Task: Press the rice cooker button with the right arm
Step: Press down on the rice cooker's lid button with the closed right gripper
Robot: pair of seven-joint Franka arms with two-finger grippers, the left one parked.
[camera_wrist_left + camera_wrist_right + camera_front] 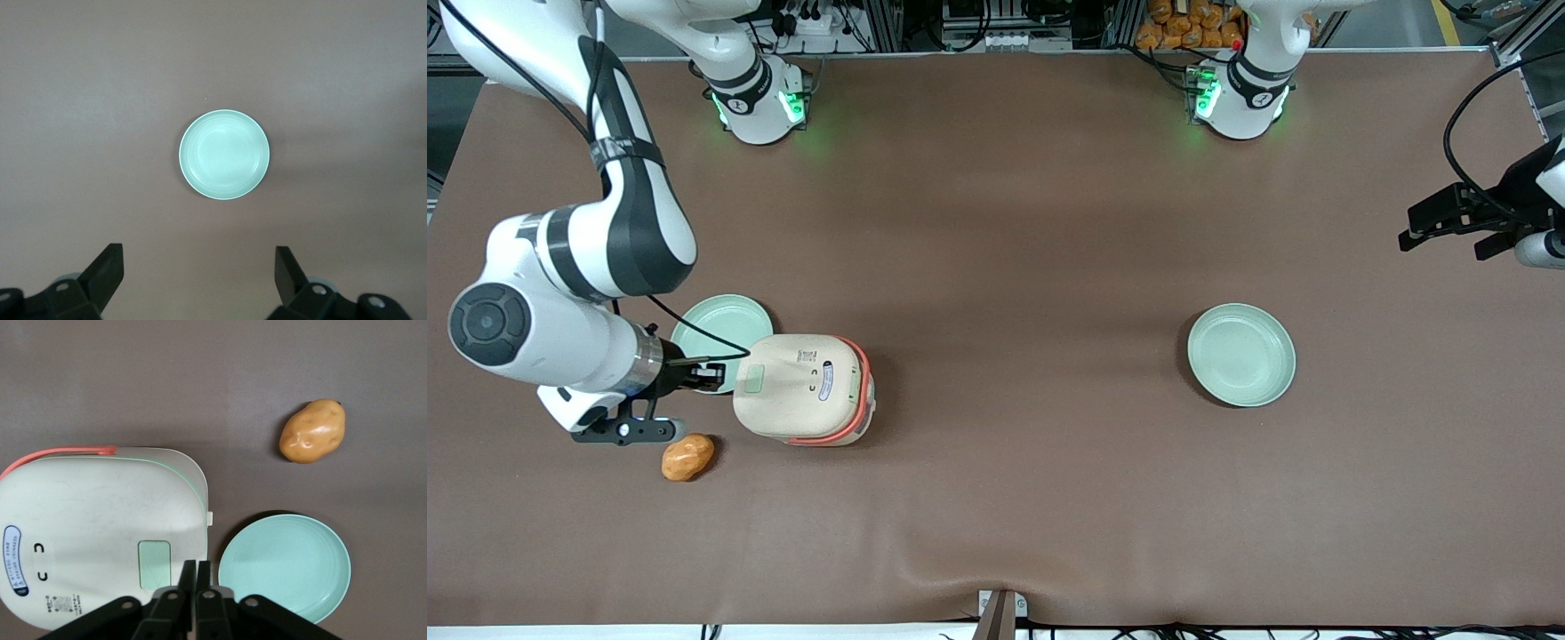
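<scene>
Fingers (189, 577) pressed together, holding nothing; gripper (195, 577) just beside rice cooker (805, 389) lid edge, near button (155, 565). Cooker on worktop (1032, 498), touching green plate (716, 324), potato (687, 457) nearby.

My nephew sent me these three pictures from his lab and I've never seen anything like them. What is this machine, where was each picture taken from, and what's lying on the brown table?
It is a big white robot arm working at a brown table. One picture looks at the table from the front; the other two come from cameras on the arms' wrists. On the table stand a small cream-white rice cooker with coral-orange trim, two round pale green plates, one beside the cooker, and a brown potato. The arm's black two-finger gripper is shut, holds nothing, and sits at the lid's edge, close to the small pale green button.
</scene>
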